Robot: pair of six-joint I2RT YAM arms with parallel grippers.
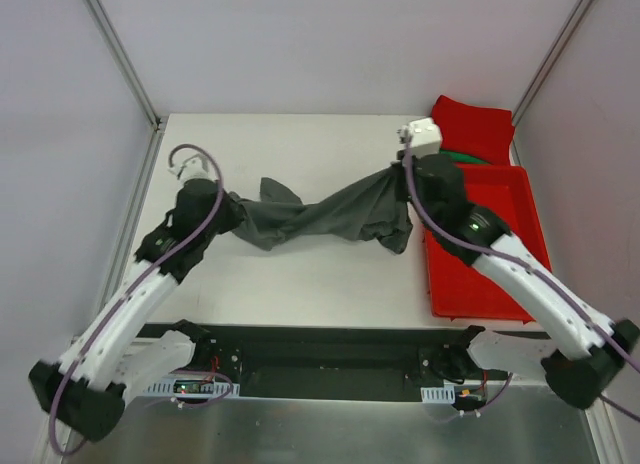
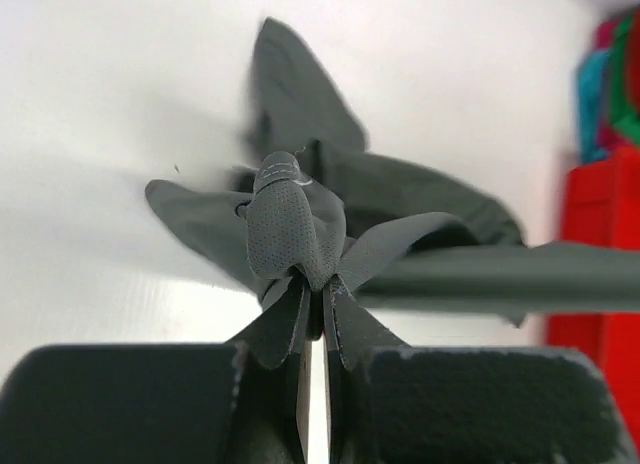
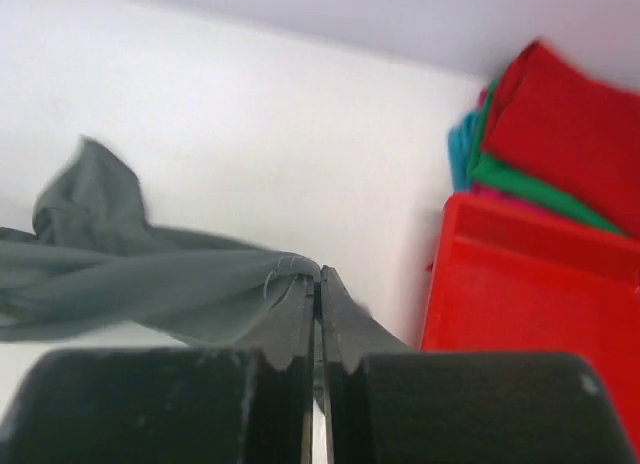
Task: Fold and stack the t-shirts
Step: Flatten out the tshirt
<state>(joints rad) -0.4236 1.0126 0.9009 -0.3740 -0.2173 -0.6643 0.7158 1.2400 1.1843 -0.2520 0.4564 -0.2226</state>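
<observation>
The charcoal-grey t-shirt (image 1: 330,216) is pulled out into a twisted band across the middle of the white table (image 1: 300,284), running from about 9 o'clock to about 3 o'clock in the top view, and it is held at both ends. The left end effector (image 1: 228,210) has its two fingers pressed together on the 9 o'clock end; its wrist camera shows a bunch of grey cloth clamped between the fingertips and fanning out just beyond them. One loose flap of the shirt points toward 12 o'clock close to that grip. The right end effector (image 1: 405,189) is closed as well, its fingers meeting with a thin edge of the same shirt pinched between them at the 3 o'clock end, and a fold of cloth hangs from there toward 6 o'clock. Whether the middle of the band touches the table or hangs just above it cannot be told. At 3 to 4 o'clock on the table, just beside the right grip, sits the red plastic tray (image 1: 500,274). Past the tray's far rim, at about 1 o'clock, lies the folded red t-shirt (image 1: 475,129) on top of the folded teal-green t-shirt (image 1: 470,160), of which only a narrow strip shows, well apart from the left end effector
</observation>
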